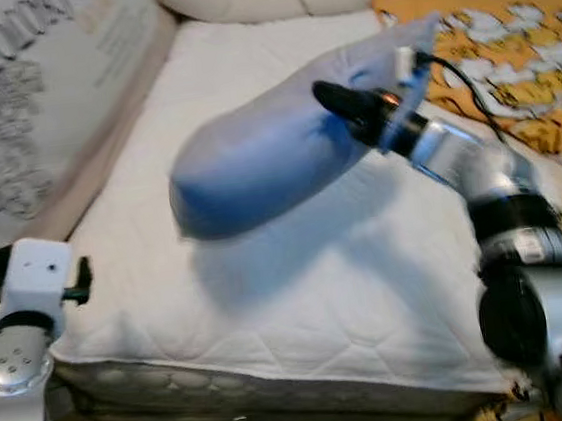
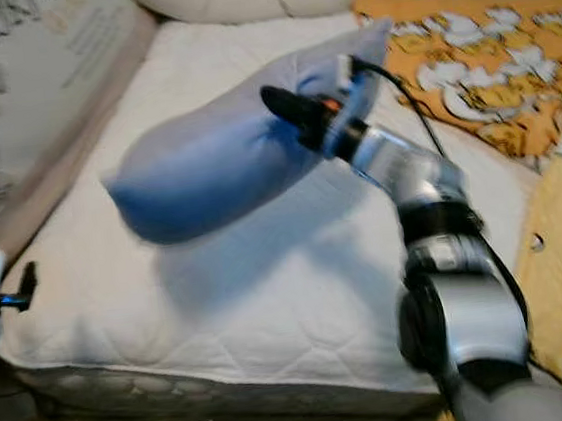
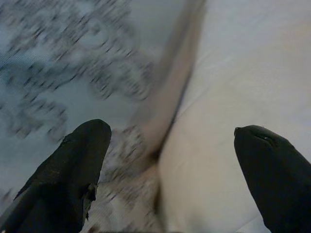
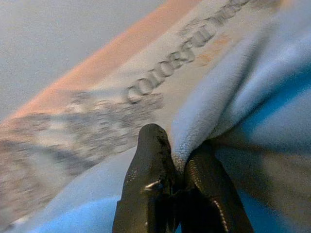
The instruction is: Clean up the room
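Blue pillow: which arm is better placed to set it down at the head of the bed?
Right. Its tool is already shut on the blue pillow, held above the mattress. The left tool hangs open, low beside the bed edge.

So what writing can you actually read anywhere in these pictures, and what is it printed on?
"COLORFUL": printed on the pale patterned mattress beside the bed, read in the right wrist view past the blue pillow.
A second word right after it begins "WO"; the rest is blurred and partly covered by the pillow.
Large looping letters at the top of the same mattress in the left eye view: too blurred to read.
Smaller lines of print beside them: too small to read.
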`<state>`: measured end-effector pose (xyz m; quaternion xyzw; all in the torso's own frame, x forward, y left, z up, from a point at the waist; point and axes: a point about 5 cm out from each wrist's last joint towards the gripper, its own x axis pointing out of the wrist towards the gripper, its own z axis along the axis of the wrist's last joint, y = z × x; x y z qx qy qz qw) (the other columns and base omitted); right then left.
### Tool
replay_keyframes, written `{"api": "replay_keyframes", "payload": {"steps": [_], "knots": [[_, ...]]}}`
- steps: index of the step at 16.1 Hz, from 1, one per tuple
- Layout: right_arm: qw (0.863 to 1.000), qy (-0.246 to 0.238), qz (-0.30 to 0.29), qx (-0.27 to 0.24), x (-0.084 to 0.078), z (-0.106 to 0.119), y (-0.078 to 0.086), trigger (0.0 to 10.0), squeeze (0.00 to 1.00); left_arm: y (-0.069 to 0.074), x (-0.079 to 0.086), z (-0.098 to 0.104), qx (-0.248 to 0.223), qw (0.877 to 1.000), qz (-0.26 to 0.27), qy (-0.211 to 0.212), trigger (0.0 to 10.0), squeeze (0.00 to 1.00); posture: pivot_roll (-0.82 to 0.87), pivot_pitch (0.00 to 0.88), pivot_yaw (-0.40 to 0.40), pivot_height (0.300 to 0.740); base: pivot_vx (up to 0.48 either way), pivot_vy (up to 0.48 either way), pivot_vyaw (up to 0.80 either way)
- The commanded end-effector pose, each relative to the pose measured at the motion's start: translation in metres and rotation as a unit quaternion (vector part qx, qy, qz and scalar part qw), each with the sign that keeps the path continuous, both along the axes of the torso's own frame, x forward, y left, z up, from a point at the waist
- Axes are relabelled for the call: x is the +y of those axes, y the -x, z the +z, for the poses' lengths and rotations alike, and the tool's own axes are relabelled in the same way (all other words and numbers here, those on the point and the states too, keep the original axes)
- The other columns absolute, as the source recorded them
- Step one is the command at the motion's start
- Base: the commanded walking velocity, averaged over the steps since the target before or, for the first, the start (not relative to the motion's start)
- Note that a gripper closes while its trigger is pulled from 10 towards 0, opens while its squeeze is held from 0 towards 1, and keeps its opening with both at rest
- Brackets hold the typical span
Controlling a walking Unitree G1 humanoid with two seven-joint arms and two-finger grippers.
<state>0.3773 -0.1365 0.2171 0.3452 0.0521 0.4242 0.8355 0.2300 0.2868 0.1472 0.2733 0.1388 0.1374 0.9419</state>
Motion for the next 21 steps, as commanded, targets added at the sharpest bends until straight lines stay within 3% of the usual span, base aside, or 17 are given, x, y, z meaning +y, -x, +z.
{"api": "replay_keyframes", "payload": {"steps": [1,3,4,5,6,7,8,9,11,12,13,15,18,21], "knots": [[0.997,-0.040,0.056,-0.035,-0.007,0.006,0.022,0.0,0.00,0.000,0.002,0.000,-0.004,1.000,0.020,0.005,10.0,0.00,0.09,0.000,0.010,0.740,0.000,0.000,0.00],[0.997,-0.036,0.074,-0.011,-0.023,-0.025,0.040,0.0,0.00,0.001,0.004,0.000,-0.008,0.999,0.030,0.013,10.0,0.00,0.08,0.000,0.011,0.740,0.000,0.000,0.00],[0.997,0.014,0.038,0.060,-0.040,-0.066,0.043,0.0,0.00,-0.001,0.004,0.001,-0.015,0.999,0.030,0.019,10.0,0.00,0.07,0.000,0.021,0.740,0.000,0.000,0.00],[0.986,0.087,-0.028,0.140,-0.057,-0.105,0.043,0.0,0.00,-0.007,0.001,0.002,-0.025,0.999,0.017,0.030,10.0,0.00,0.07,0.000,0.026,0.740,0.000,0.000,0.00],[0.971,0.131,-0.079,0.185,-0.068,-0.124,0.046,0.0,0.00,-0.011,-0.004,0.003,-0.031,0.999,0.002,0.044,10.0,0.00,0.07,0.000,0.028,0.740,0.000,0.000,0.00],[0.936,0.200,-0.167,0.238,-0.086,-0.148,0.052,0.0,0.00,-0.022,-0.018,0.003,-0.036,0.996,-0.038,0.075,10.0,0.00,0.06,0.000,0.030,0.740,0.000,0.000,0.00],[0.923,0.216,-0.195,0.253,-0.091,-0.154,0.055,0.0,0.00,-0.027,-0.024,0.002,-0.035,0.994,-0.057,0.088,10.0,0.00,0.06,0.000,0.030,0.740,0.000,0.000,0.00],[0.906,0.237,-0.232,0.262,-0.100,-0.158,0.058,0.0,0.00,-0.040,-0.041,-0.002,-0.025,0.988,-0.104,0.109,10.0,0.00,0.06,0.000,0.031,0.740,0.000,0.000,0.00],[0.902,0.245,-0.250,0.253,-0.103,-0.155,0.054,0.0,0.00,-0.057,-0.070,-0.010,0.003,0.968,-0.202,0.147,10.0,0.00,0.05,0.000,0.034,0.740,0.000,0.000,0.00],[0.903,0.246,-0.251,0.247,-0.102,-0.153,0.050,0.0,0.00,-0.063,-0.080,-0.016,0.022,0.958,-0.222,0.180,10.0,1.00,0.04,0.000,0.035,0.740,0.000,0.000,0.00],[0.903,0.261,-0.247,0.234,-0.098,-0.152,0.047,0.0,0.00,-0.076,-0.098,-0.027,0.048,0.931,-0.256,0.254,10.0,1.00,0.03,0.000,0.036,0.740,0.000,0.000,0.00],[0.901,0.281,-0.241,0.227,-0.093,-0.155,0.047,0.0,0.00,-0.087,-0.110,-0.037,0.065,0.917,-0.276,0.280,10.0,1.00,0.02,0.000,0.035,0.740,0.000,0.000,0.00],[0.904,0.270,-0.240,0.229,-0.087,-0.157,0.047,0.0,0.00,-0.104,-0.132,-0.062,0.100,0.886,-0.279,0.358,10.0,1.00,0.00,0.000,0.032,0.740,0.000,0.000,0.00],[0.907,0.263,-0.237,0.229,-0.084,-0.158,0.046,0.0,0.00,-0.110,-0.145,-0.073,0.113,0.871,-0.265,0.398,10.0,1.00,-0.01,0.000,0.033,0.740,0.000,0.000,0.00]]}}
